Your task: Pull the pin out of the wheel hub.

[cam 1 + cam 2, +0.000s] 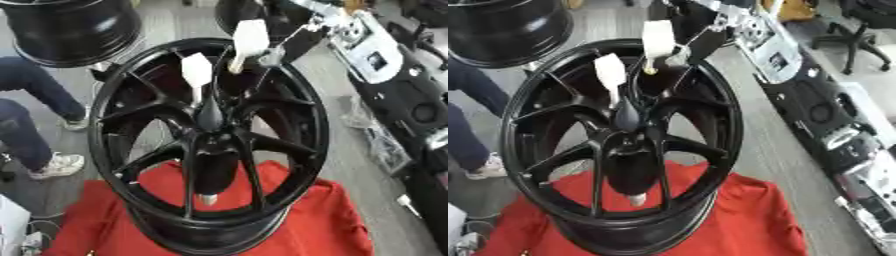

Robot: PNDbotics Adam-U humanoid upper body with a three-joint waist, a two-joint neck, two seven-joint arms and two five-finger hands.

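Up top, right hand (pixel 249 37) fingers (pixel 196 70) are over the wheel's upper right rim, seemingly pinching its pin (pixel 210 115).

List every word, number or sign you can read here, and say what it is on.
None can be read.
White block-headed pieces at the black wheel: blank as far as shown.
White device at upper right, with a small dark panel: any marks too blurred to read.
Red cloth: plain.

A workshop or robotics lab: a black alloy wheel (pixel 208 145) on red cloth (pixel 332 225) mid-frame, a second rim (pixel 74 30) upper left, grey floor (pixel 776 150), an office chair (pixel 855 35) upper right.
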